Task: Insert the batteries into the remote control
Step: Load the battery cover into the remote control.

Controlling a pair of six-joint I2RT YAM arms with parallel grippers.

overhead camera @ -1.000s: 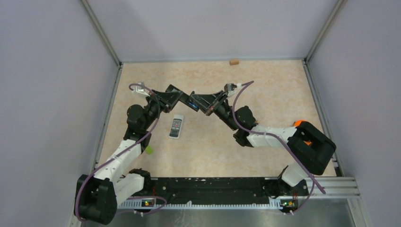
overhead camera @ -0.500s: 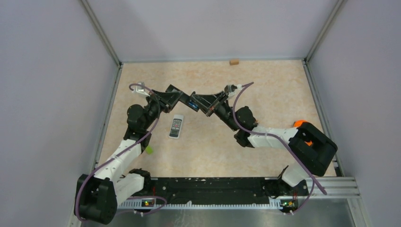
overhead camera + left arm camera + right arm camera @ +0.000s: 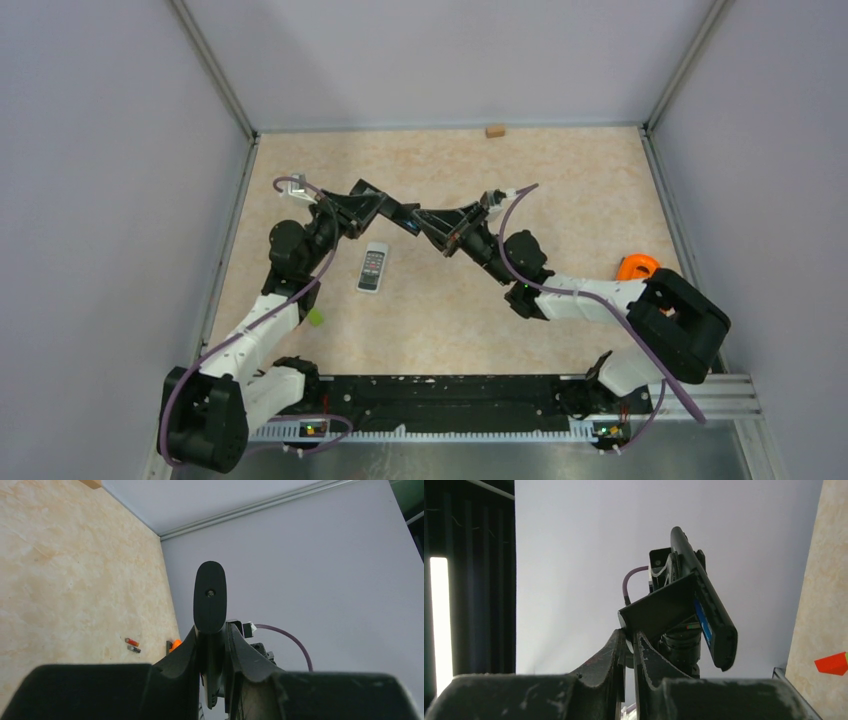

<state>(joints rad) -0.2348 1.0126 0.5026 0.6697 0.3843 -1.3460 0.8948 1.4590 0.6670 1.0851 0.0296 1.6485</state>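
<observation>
My left gripper [image 3: 382, 197] [image 3: 211, 630] is shut on a black remote [image 3: 210, 597], held up in the air and seen edge-on. In the right wrist view the same remote [image 3: 714, 622] shows a blue strip on its face. My right gripper [image 3: 428, 217] [image 3: 630, 638] is just beside the remote. Its jaws are almost together, with a thin dark flat piece between them. Two batteries, one red [image 3: 132, 642] and one dark [image 3: 133, 649], lie on the table far to the right. A second, light grey remote [image 3: 372, 267] lies on the table under the left arm.
An orange object [image 3: 636, 266] [image 3: 175, 644] sits by the right arm's base. A lime-green block [image 3: 316, 317] lies by the left arm and a red block [image 3: 833, 662] shows in the right wrist view. A small wooden block [image 3: 494, 130] rests against the back wall.
The right arm's elbow and base link have swung right and toward the near edge, uncovering the orange object. Both grippers stay together at the black remote. The left arm has not moved.
</observation>
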